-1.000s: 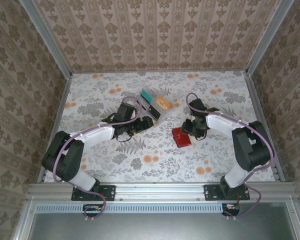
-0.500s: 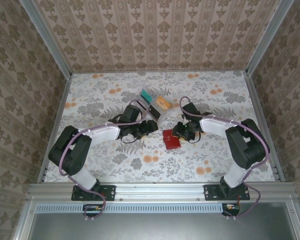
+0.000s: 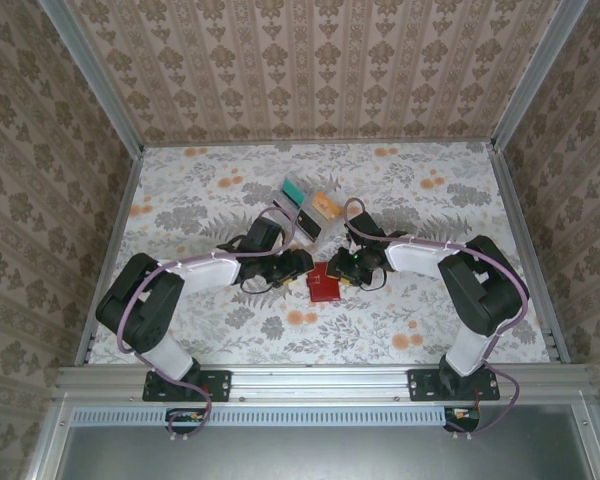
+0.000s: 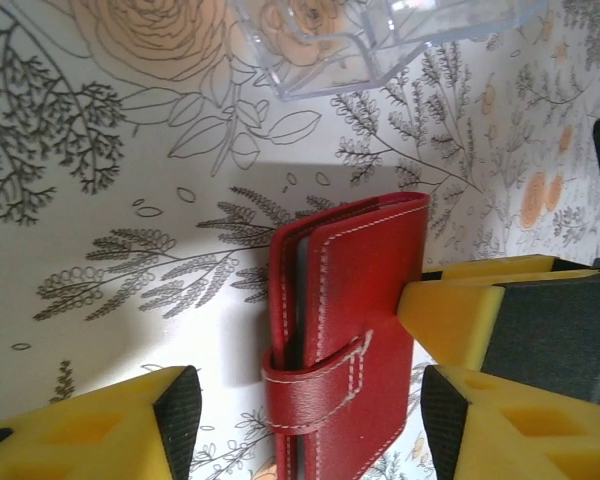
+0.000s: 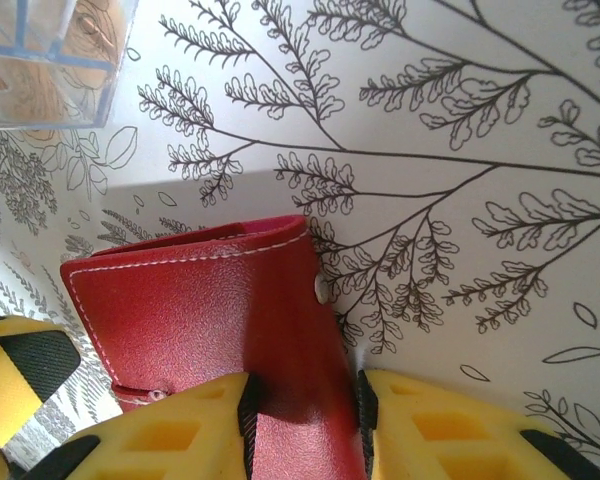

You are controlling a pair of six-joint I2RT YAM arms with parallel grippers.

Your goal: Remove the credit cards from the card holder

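Centrally, we see one red card holder [image 3: 325, 284] lying closed on the flowered desk [image 3: 200, 200], between two arms.
Our left fingers [image 4: 90, 435] stand apart, one on either side of it. Just behind it sits one clear rack [image 3: 310, 225] holding teal and orange cards. Our right fingers [image 5: 170, 440] are clamped on its cover. Patterned wallpaper walls enclose the desk.

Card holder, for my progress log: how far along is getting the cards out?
Done so far: nothing removed; the card holder lies closed, its strap fastened. In hand: the right gripper pinches its edge, the left gripper open astride it. Left: unfasten, open, pull the credit cards out.
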